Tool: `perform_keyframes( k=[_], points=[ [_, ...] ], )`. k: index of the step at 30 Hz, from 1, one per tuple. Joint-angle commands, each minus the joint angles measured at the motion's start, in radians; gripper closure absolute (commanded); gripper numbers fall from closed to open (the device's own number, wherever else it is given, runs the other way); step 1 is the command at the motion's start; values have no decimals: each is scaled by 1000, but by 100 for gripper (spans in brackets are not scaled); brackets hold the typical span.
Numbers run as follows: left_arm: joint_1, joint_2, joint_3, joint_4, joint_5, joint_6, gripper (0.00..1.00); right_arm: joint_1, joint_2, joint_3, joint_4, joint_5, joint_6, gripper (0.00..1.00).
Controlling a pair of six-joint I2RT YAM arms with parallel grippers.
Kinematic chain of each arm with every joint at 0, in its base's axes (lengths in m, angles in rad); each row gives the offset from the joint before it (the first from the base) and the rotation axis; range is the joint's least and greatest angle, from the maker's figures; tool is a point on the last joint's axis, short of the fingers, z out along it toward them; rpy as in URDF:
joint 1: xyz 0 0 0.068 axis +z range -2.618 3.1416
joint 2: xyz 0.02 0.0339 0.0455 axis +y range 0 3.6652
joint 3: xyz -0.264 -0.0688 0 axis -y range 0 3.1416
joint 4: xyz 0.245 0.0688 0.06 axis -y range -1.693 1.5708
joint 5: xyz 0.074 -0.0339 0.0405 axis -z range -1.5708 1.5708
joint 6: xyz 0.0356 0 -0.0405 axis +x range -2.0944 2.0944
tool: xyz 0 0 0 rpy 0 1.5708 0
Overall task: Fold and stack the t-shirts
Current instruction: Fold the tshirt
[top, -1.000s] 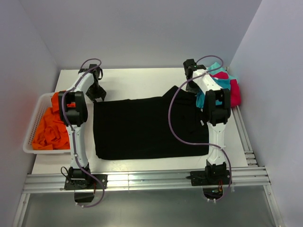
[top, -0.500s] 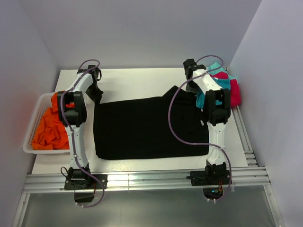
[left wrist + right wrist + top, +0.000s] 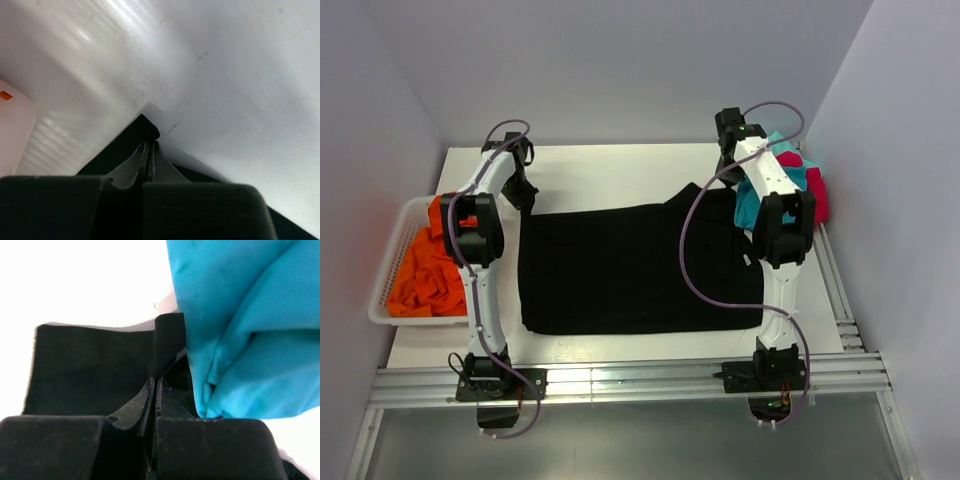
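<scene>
A large black t-shirt (image 3: 630, 265) lies spread flat on the white table. My left gripper (image 3: 523, 198) is at the shirt's far left corner and shut on it. In the left wrist view the fingers (image 3: 150, 145) pinch that black corner (image 3: 145, 127). My right gripper (image 3: 720, 180) is shut on the far right part of the black shirt. Its wrist view shows black cloth (image 3: 95, 367) in front of the closed fingers (image 3: 155, 383), with a teal shirt (image 3: 250, 330) right beside them. Teal (image 3: 750, 205) and pink-red (image 3: 815, 195) shirts are bunched at the far right.
A white basket (image 3: 392, 250) at the left edge of the table holds crumpled orange shirts (image 3: 425, 270). Walls enclose the table at the back and on both sides. Metal rails (image 3: 620, 380) run along the near edge by the arm bases.
My left gripper has shut on the black shirt's far left corner. My right arm has shifted a little toward the back wall, still shut on the shirt.
</scene>
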Motion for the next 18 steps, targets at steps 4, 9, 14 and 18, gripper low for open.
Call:
perform_keyframes(
  k=[4, 9, 14, 18],
  points=[
    [-2, -101, 3, -17, 4, -8, 100, -14, -183, -30, 0, -13, 26, 100],
    [-2, -184, -76, -4, -2, -18, 100, -14, -250, -139, 20, -22, 31, 100],
    [-5, -264, -172, 8, -8, -31, 100, -16, -344, -224, 30, -20, 34, 100],
    [-13, -359, -264, 20, -20, -34, 100, -16, -417, -329, 40, -20, 37, 100]
  ],
)
